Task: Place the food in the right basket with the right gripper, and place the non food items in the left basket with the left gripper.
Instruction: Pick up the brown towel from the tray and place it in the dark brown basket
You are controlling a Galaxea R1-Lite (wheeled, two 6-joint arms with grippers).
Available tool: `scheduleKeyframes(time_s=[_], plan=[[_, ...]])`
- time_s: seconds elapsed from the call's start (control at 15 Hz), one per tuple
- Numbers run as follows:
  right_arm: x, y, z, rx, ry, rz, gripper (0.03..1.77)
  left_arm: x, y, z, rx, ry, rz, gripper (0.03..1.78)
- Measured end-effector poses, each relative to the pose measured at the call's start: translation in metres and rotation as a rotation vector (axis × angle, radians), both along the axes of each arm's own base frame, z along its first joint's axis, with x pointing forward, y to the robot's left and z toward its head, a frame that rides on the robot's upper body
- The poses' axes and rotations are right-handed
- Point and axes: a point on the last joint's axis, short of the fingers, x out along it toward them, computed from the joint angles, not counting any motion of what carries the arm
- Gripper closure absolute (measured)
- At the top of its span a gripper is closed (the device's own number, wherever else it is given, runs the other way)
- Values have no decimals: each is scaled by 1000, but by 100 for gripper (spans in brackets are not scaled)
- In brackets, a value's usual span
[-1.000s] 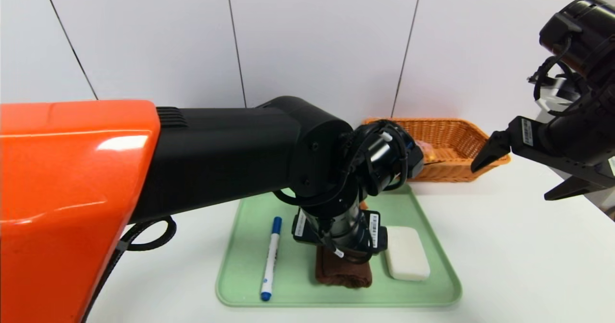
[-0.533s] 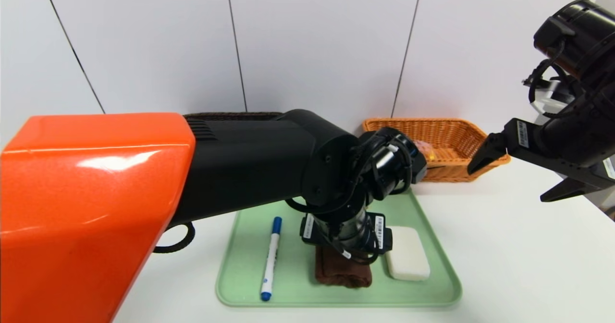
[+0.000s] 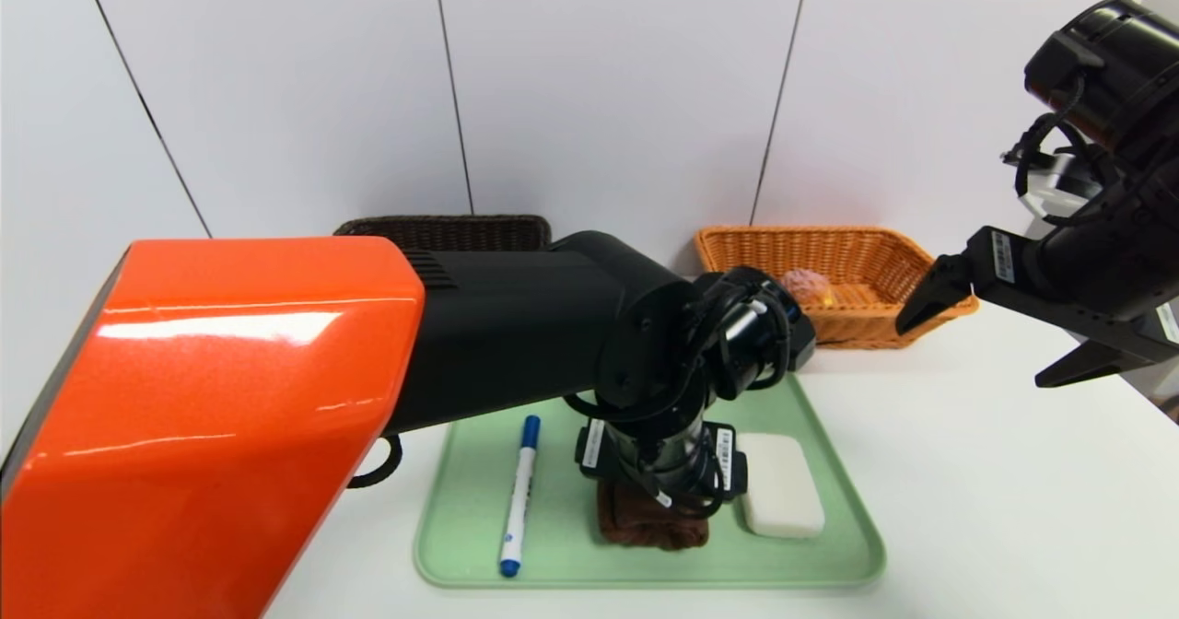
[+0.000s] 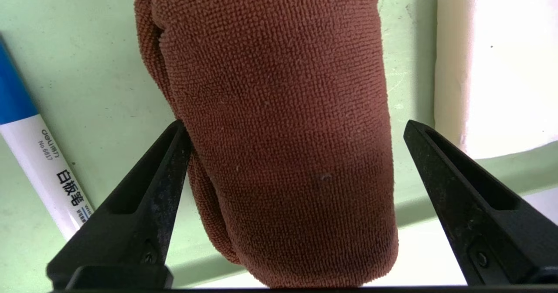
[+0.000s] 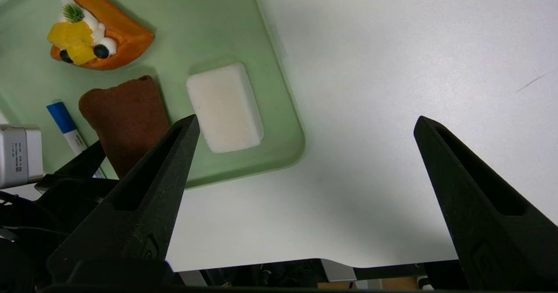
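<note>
Marker (image 4: 41, 153) at the left wrist frame's left edge reads "deli No.6817" plus Chinese characters, blue cap toward upper left; towel (image 4: 279, 123), long axis top-to-bottom, sits centre on tray (image 4: 87, 57) between wide-spread left gripper (image 4: 296, 125) fingers; right gripper (image 3: 986, 324) wide, empty, right of frame.

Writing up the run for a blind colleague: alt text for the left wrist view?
The open left gripper straddles a rolled brown towel on a green tray, one finger touching or nearly touching the roll, the other clear of it. A blue-capped white marker lies on one side of the towel, a white bar on the other.
</note>
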Motion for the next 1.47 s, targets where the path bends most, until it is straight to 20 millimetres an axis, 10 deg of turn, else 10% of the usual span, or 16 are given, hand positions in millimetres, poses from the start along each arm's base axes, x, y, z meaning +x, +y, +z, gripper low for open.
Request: scheduleKeyframes(time_s=[0.47, 1.0, 1.47], plan=[[-3, -1, 1, 1, -1, -2, 10, 2, -1, -7, 17, 11, 1, 20], [-5, 0, 1, 1, -1, 3, 10, 1, 2, -3, 11, 8, 4, 130], [-8, 1, 4, 4, -12, 9, 10, -17, 25, 48, -53, -39, -31, 133]])
